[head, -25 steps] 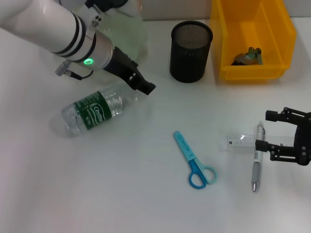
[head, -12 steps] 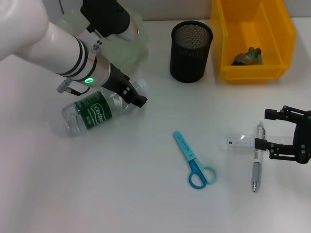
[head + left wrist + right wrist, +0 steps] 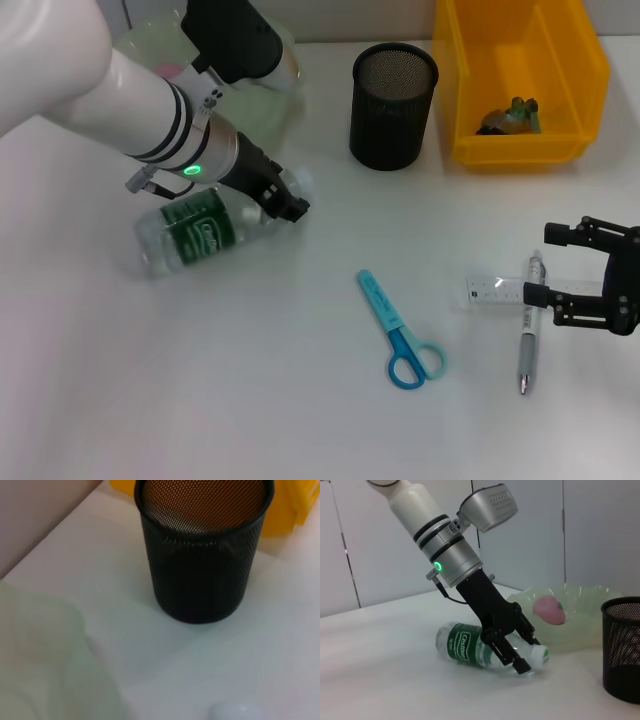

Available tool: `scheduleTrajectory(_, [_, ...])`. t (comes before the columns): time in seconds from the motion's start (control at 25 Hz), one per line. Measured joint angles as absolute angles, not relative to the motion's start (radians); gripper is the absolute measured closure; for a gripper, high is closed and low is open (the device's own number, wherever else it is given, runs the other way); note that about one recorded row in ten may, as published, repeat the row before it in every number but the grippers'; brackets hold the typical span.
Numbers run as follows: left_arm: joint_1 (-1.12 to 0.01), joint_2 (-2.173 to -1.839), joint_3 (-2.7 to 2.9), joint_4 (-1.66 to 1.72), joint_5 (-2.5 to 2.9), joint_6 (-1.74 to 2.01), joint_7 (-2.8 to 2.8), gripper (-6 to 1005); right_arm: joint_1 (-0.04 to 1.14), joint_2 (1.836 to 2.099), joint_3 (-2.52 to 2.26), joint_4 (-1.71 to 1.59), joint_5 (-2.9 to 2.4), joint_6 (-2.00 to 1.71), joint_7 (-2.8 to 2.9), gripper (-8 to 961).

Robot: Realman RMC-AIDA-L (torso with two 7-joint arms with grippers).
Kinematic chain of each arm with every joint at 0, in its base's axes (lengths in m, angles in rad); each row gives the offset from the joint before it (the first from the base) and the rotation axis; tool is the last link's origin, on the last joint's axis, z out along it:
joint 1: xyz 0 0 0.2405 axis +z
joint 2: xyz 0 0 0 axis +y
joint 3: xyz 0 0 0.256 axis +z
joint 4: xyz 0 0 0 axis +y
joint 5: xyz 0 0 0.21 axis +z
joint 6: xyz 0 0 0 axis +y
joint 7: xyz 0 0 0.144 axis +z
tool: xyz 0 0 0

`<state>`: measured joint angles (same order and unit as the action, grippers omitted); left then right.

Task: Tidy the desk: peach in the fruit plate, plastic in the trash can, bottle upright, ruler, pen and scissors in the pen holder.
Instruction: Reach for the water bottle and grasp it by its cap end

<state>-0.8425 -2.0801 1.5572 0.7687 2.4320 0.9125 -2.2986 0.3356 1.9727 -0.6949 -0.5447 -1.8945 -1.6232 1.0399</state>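
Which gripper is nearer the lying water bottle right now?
Left. The left gripper is down at the neck end of the water bottle, jaws straddling it. The right gripper sits far across the table, over the pen.

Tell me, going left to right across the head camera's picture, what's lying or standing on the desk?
Water bottle lying on its side, black mesh pen holder, blue scissors, clear ruler with the pen across it; the yellow bin stands behind these last two.
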Motion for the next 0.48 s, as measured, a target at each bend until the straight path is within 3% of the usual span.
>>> scheduleTrajectory(0.04, [-0.84, -2.08, 1.557, 0.777, 2.432, 0.917, -2.299, 201, 0.336, 1.973, -0.695, -0.546, -1.895, -1.623, 1.041, 124])
scheduleTrajectory(0.16, [-0.833, -2.08, 1.556, 0.8, 2.432, 0.93, -2.3, 414, 0.334, 1.973, -0.695, -0.552, -1.895, -1.623, 1.042, 124])
scheduleTrajectory(0.36, [-0.84, -2.08, 1.557, 0.8, 2.433, 0.949, -2.299, 556, 0.334, 1.973, -0.695, -0.557, -1.894, -1.63, 1.052, 124])
scheduleTrajectory(0.48, [-0.84, -2.08, 1.554, 0.81, 2.433, 0.974, -2.298, 562, 0.333, 1.973, -0.695, -0.569, -1.894, -1.633, 1.064, 124])
